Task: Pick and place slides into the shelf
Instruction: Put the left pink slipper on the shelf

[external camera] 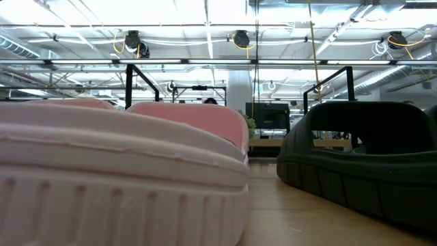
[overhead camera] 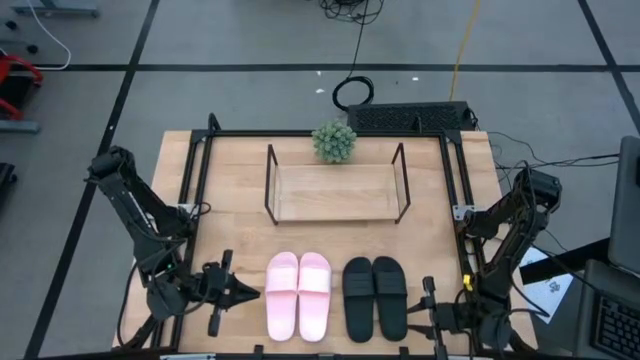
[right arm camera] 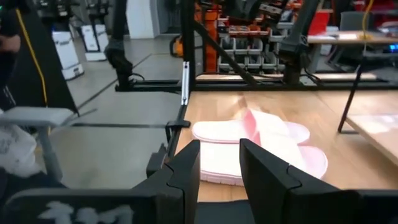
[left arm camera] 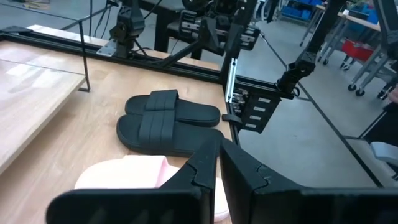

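Note:
The pale pink pair of slides (overhead camera: pixel 298 295) and the black pair (overhead camera: pixel 375 297) lie side by side, soles down, on the wooden tabletop near its front edge. They also fill the low view, with a pink slide (external camera: pixel 116 171) and a black slide (external camera: pixel 362 164). The shelf (overhead camera: pixel 335 192) stands farther back, its board bare. My left gripper (overhead camera: pixel 256 293) is level and just left of the pink pair, its fingers (left arm camera: pixel 219 144) close together. My right gripper (overhead camera: pixel 418 312) is level and just right of the black pair. Its fingers stand apart (right arm camera: pixel 219 146) with nothing between them.
A small green plant (overhead camera: pixel 334 141) stands behind the shelf's far edge. Black metal rails (overhead camera: pixel 195 190) run along the table's left, right and far sides. Bare tabletop lies between the slides and the shelf. Cables and a dark box (overhead camera: pixel 410 116) lie beyond the far edge.

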Available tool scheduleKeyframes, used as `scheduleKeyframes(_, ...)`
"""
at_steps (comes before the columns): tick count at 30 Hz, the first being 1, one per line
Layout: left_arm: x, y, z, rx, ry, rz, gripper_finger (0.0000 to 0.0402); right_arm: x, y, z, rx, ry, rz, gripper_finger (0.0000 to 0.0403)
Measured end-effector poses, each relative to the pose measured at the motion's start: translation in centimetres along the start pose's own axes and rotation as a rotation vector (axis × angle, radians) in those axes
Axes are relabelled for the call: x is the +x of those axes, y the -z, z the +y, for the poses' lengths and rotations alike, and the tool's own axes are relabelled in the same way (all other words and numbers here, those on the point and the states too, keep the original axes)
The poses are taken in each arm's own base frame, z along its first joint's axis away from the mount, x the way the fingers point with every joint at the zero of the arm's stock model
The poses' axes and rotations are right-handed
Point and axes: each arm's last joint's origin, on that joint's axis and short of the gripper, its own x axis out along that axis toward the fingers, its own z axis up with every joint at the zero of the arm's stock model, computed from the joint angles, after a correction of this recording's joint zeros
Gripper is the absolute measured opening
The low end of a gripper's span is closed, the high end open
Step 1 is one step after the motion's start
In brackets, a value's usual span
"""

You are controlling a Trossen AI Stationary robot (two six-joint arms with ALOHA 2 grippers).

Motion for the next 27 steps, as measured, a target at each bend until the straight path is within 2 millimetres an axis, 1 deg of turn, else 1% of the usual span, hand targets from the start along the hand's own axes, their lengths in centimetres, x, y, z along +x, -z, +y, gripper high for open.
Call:
scheduleKeyframes(4,0.0,0.0,0.0,0.001,0.000,0.002,0.0026,0.0,0.0,0.0,0.081,0.000,0.000,0.0105)
scheduleKeyframes(7,0.0,0.0,0.0,0.002,-0.001,0.003,0.0026,-0.3,0.2,0.2,0.092,0.025,-0.013,0.0100)
scheduleKeyframes(13,0.0,0.3,0.2,-0.004,-0.017,0.027,0.0026,-1.7,1.1,0.9,0.104,0.083,-0.048,0.0065)
scheduleKeyframes(16,0.0,0.8,0.6,-0.012,-0.042,0.059,0.0026,-2.1,1.8,1.3,0.158,0.079,-0.050,0.0045)
scheduleKeyframes(19,-0.1,1.1,0.8,-0.029,-0.065,0.085,0.0026,-2.0,2.9,1.5,0.222,0.078,-0.033,0.0033)
scheduleKeyframes(23,-0.1,1.3,1.0,-0.044,-0.080,0.094,0.0026,-1.2,5.5,1.5,0.288,0.096,0.020,0.0029)
scheduleKeyframes(27,-0.1,1.3,1.0,-0.036,-0.083,0.092,0.0026,-0.7,7.6,1.1,0.301,0.140,0.049,0.0028)
